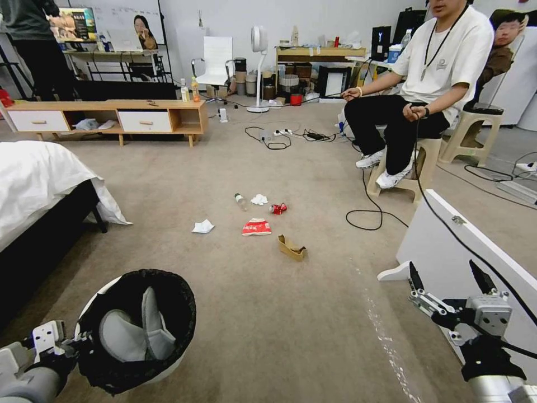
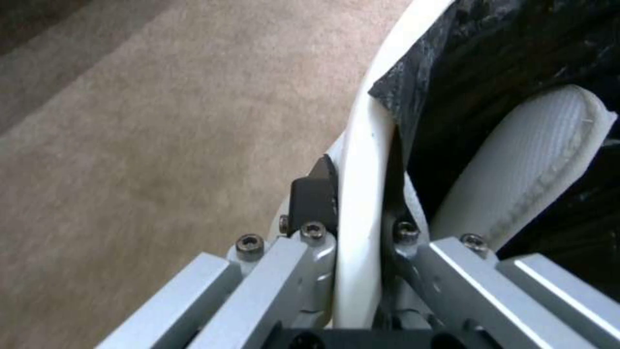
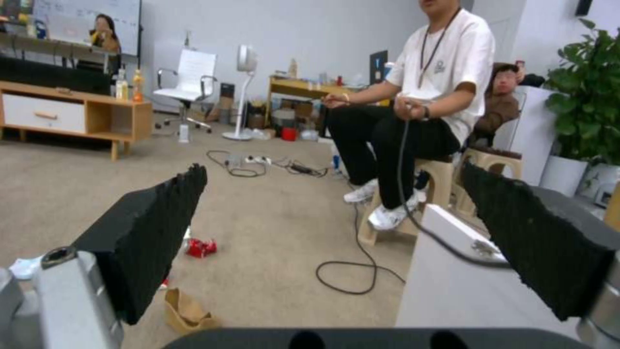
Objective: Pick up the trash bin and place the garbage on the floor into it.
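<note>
While the bin hangs low at the robot's left, here's how it lines up:

Left gripper (image 2: pixel 358 232): clamped on the rim of the trash bin (image 1: pixel 137 330), one finger outside the white wall, the other inside against the black liner.

Trash bin: tilted, mouth up and forward, something pale already lying inside.

Right gripper (image 1: pixel 447 282): empty, fingers spread wide, hanging beside a white board (image 1: pixel 475 252), on the far side of the robot from the bin.

Garbage: all ahead of the bin on the floor (image 1: pixel 279 313). Nearest is the cardboard piece (image 1: pixel 292 247), then the snack packet (image 1: pixel 257 227) and a tissue (image 1: pixel 203 226); beyond them the red can (image 1: pixel 278 209), a second tissue (image 1: pixel 259 199) and the small bottle (image 1: pixel 240 201).

Key relation: the cardboard lies forward of the bin and toward the right gripper's side, so my read is the free right arm is the one placed to fetch.

Cardboard's long axis: slanting across the reach, not along it.
</note>
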You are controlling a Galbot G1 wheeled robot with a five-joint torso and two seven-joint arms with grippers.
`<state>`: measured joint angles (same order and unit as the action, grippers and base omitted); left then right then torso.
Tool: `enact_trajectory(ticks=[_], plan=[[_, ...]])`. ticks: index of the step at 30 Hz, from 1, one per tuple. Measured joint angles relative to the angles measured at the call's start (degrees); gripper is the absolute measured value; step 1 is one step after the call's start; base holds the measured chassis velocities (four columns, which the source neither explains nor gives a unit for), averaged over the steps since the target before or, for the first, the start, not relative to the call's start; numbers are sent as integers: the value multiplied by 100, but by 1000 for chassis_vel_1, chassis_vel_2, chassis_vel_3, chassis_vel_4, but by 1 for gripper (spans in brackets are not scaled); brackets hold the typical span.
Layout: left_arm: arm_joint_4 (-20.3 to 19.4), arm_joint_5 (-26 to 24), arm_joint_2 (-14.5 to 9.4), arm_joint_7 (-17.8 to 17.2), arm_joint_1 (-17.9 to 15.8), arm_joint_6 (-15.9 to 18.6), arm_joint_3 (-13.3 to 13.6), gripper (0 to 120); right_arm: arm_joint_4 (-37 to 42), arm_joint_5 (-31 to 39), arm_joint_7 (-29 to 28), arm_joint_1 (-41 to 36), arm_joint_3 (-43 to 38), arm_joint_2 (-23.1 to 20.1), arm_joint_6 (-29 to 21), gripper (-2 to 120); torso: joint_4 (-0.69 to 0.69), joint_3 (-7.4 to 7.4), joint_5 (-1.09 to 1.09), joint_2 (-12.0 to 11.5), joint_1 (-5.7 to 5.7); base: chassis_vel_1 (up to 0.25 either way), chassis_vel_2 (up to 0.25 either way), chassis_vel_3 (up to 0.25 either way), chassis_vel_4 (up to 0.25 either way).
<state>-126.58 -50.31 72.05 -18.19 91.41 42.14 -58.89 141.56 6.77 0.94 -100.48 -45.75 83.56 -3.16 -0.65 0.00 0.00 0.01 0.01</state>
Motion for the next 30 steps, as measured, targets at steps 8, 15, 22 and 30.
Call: enact_trajectory(ticks=[8, 15, 22, 30], plan=[[-16, -5, 2, 5, 29, 0, -30, 2, -17, -38, 17, -20, 30, 12, 31, 100, 1, 0, -1, 0, 0, -160, 170, 156, -184], [-17, -5, 27, 10, 34, 0, -26, 2, -45, -63, 17, -37, 40, 19, 75, 100, 0, 0, -1, 0, 0, -138, 144, 141, -158], [-17, -5, 32, 10, 36, 0, -30, 2, -65, -79, 18, -39, 47, 26, 104, 100, 0, 0, 0, -1, 0, -157, 166, 161, -164], [-7, 0, 62, 11, 37, 0, -27, 2, -118, -114, 28, -43, 56, 34, 162, 100, 3, 0, 2, -1, 0, -144, 151, 148, -151]])
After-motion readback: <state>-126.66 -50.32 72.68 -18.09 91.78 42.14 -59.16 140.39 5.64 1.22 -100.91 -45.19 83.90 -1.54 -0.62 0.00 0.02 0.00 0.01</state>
